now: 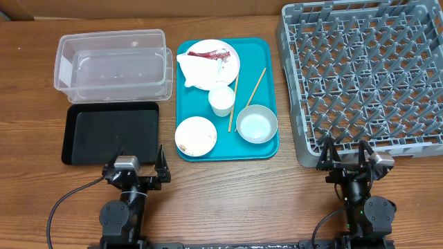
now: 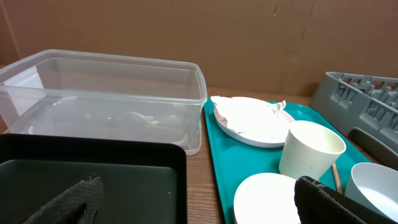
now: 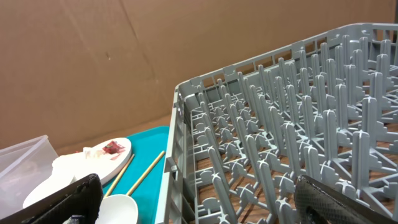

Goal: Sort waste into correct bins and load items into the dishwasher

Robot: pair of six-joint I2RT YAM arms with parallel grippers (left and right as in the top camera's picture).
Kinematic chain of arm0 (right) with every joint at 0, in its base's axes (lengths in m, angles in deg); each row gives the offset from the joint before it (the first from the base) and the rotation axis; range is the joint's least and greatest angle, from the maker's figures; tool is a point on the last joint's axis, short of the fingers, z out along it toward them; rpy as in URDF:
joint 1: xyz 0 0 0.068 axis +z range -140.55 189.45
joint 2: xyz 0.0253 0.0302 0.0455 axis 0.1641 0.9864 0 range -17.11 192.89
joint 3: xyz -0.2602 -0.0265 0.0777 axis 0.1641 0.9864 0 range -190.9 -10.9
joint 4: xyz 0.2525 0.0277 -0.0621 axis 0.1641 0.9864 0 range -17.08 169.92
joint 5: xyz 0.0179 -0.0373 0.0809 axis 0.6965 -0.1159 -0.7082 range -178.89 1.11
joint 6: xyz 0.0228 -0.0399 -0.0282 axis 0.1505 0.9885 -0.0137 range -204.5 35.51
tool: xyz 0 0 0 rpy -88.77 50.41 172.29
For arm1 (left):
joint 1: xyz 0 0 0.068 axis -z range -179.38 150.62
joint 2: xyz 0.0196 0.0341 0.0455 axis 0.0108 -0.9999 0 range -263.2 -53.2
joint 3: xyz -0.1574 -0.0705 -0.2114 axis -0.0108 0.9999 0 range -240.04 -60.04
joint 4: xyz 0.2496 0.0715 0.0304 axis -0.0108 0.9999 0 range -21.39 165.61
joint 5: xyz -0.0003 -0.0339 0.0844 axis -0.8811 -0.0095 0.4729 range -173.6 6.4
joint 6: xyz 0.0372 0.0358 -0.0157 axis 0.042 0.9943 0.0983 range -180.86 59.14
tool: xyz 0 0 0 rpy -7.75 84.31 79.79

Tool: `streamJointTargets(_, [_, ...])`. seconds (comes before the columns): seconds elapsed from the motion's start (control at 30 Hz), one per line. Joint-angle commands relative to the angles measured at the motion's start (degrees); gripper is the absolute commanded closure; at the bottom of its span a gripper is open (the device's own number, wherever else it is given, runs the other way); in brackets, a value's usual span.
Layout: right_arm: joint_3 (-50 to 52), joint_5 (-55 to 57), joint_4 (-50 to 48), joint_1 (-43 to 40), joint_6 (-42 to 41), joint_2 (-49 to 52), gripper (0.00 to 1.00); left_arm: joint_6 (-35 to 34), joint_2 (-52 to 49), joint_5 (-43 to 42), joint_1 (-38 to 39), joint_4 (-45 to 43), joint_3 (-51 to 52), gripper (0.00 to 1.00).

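Overhead view, nearest edge of the table [image 1: 228, 200]:

1. Left gripper [image 1: 138, 156]: set at the near left, jaws spread wide, nothing held. Its tips are placed over the near edge of the black tray.
2. Right gripper [image 1: 344, 153]: set at the near right, jaws likewise spread wide, nothing held. Its tips are placed at the near wall of the dish rack.
3. Black tray [image 1: 111, 133]: shallow, rectangular, laid flat with its near edge under the left gripper's tips.
4. Teal tray [image 1: 266, 149]: laid between the black tray and the dish rack, apart from both. The following are carried on it, near to far:
   - flecked bowl [image 1: 196, 135], near left corner, upright; the specks inside are too small to be identified;
   - plain bowl [image 1: 257, 124], near right, upright;
   - cup [image 1: 222, 100], centre, upright;
   - chopsticks [image 1: 254, 86], two, laid between cup and plain bowl, one upright in the frame, one slanted;
   - plate [image 1: 225, 66], far left corner, with crumpled napkins [image 1: 196, 71] and a red wrapper [image 1: 208, 53] resting on it.
5. Dish rack [image 1: 367, 76]: grey, pegged, filling the right side from near to far.
6. Clear tub [image 1: 114, 66]: tall-walled, placed beyond the black tray at far left.
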State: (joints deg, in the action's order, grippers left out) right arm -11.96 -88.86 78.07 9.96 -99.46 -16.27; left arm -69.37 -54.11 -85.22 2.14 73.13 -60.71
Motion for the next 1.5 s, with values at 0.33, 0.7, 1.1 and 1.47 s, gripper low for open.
streamJointTargets(0.33, [0.6,0.3,-0.4,0.3,0.0,-0.7,0.0,1.2,0.6,0.5,0.4,-0.1,0.4,0.0])
streamJointTargets(0.7, [0.6,0.3,-0.4,0.3,0.0,-0.7,0.0,5.1,0.6,1.6,0.4,-0.1,0.4,0.0])
streamJointTargets(1.1, [0.6,-0.2,-0.9,0.3,0.0,-0.7,0.0,5.1,0.6,0.9,0.4,-0.1,0.4,0.0])
streamJointTargets(1.47, [0.6,-0.9,-0.7,0.3,0.0,-0.7,0.0,5.2,0.6,-2.2,0.4,-1.2,0.4,0.0])
